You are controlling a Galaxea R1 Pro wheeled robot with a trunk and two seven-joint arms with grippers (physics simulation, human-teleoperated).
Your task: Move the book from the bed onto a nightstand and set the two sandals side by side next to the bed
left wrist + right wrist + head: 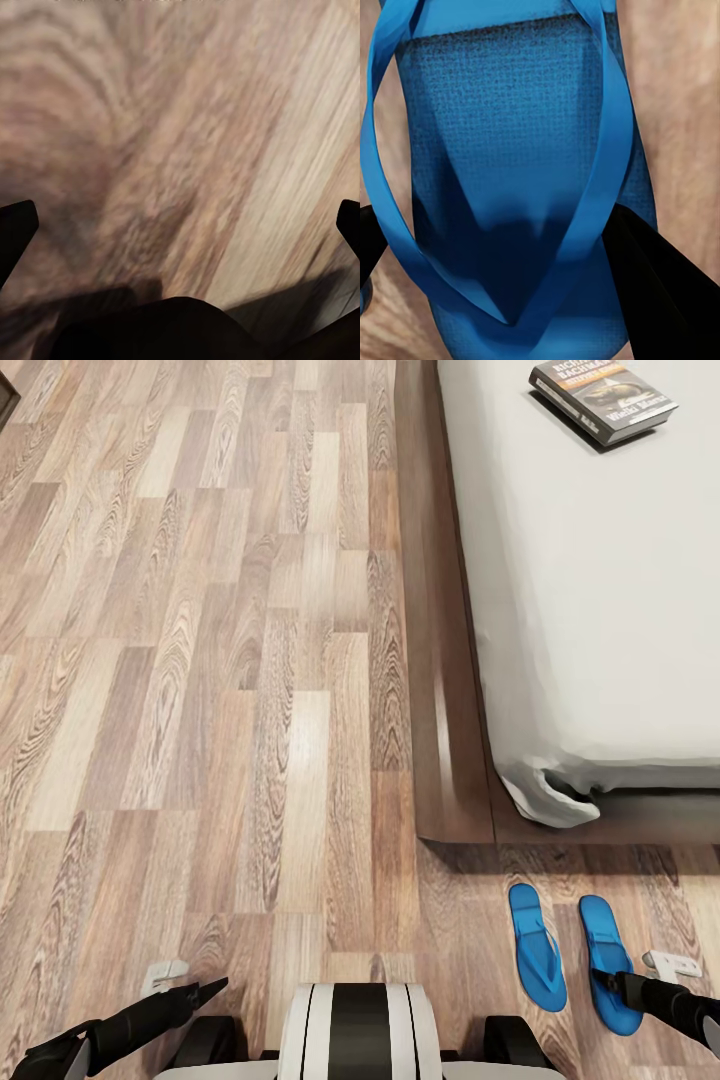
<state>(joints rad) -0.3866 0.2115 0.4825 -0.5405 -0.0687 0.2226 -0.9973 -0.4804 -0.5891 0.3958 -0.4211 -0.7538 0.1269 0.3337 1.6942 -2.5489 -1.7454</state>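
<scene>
The book [603, 400] lies flat on the pale mattress of the bed [600, 610], far from both arms. Two blue sandals lie side by side on the wood floor just off the bed's dark frame corner: the left sandal [537, 947] and the right sandal [606, 945]. My right gripper [600, 977] hangs low over the right sandal [510, 135], open, with one dark finger [660, 292] at each side of the sole and straps. My left gripper [215, 988] is open above bare floor [184, 214], well left of the sandals. The nightstand is out of view.
The bed's brown frame [440, 690] runs along the right side, and a crumpled sheet corner [555, 800] hangs over it. Wide plank floor [200, 660] stretches to the left. A dark furniture edge [6, 400] sits at the far left. My white base [360, 1025] is at the near edge.
</scene>
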